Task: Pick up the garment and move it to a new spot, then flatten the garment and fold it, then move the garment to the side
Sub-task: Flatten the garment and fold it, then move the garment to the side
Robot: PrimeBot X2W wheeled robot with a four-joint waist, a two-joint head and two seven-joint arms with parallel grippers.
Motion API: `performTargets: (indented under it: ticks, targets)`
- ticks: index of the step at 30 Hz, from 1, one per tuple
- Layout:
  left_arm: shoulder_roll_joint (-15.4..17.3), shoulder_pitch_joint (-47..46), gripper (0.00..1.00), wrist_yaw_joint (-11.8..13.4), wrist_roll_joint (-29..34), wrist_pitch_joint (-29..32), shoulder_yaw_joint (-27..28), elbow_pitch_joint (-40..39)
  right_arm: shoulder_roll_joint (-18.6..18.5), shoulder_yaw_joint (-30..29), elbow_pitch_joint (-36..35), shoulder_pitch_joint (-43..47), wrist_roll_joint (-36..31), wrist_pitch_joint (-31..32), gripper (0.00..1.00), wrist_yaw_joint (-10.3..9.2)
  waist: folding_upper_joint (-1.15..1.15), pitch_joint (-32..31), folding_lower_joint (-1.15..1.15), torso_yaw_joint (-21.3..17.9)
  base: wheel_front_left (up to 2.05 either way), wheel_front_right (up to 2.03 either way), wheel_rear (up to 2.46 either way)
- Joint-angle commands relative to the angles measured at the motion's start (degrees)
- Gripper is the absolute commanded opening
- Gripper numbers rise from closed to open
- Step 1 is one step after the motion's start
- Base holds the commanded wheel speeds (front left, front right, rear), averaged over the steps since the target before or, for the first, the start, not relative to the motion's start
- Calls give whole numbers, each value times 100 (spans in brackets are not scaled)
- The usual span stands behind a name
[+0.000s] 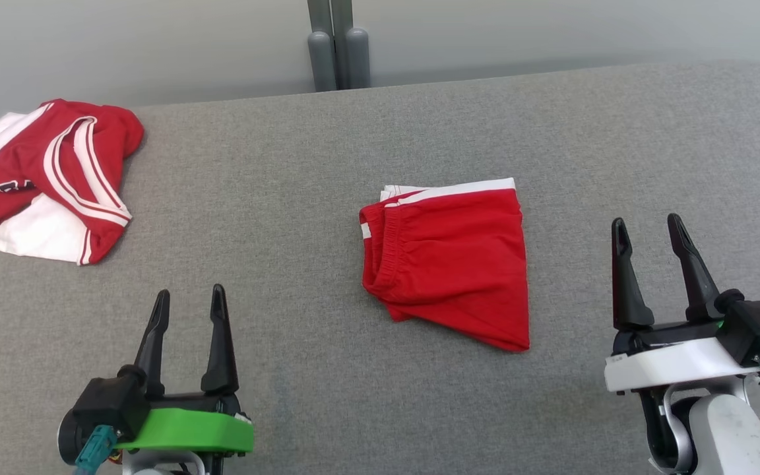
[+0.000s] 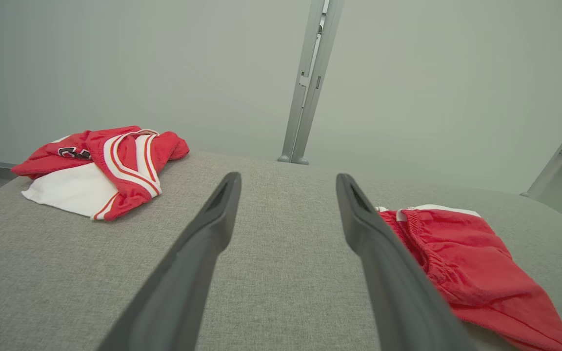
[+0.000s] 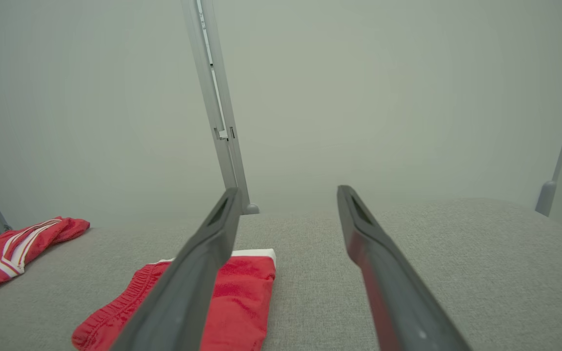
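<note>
Red shorts with white trim (image 1: pixel 449 258) lie folded in the middle of the grey table (image 1: pixel 301 198), elastic waistband on their left side. The left wrist view has the shorts (image 2: pixel 466 263) at the right, and the right wrist view has them (image 3: pixel 242 302) at the lower left behind a finger. My left gripper (image 1: pixel 190 301) stands open at the lower left, well apart from the shorts, nothing between its fingers. To the right of the shorts my right gripper (image 1: pixel 648 229) is open too and holds nothing.
A crumpled red and white jersey (image 1: pixel 50 178) lies at the table's far left corner, also in the left wrist view (image 2: pixel 105 170). A grey upright post (image 1: pixel 337 46) rises behind the table's far edge. Bare grey cloth surrounds the shorts.
</note>
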Motion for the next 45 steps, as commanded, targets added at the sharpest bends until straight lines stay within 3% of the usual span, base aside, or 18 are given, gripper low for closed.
performTargets:
  ticks: [1, 16, 40, 45]
  targets:
    - [14, 105, 100, 15, 15, 6, 41, -29, 2, 11, 48, 81, 65, -15, 100, 0, 0, -2, 0, 9, 0, 0, 0]
    - [14, 256, 100, 24, -11, 7, 8, 60, 3, 102, 555, 113, 250, -16, 100, 0, 0, -176, 0, 107, 0, 0, 0]
    - [14, 257, 100, 39, -26, 7, -19, 106, 4, 104, 610, 115, 272, -16, 100, 0, 0, -219, 0, 108, 0, 0, 0]
    - [14, 206, 100, 36, -25, 7, -43, 122, 3, 215, 976, -40, 111, -16, 100, 0, 0, -180, 0, 144, 0, 0, 0]
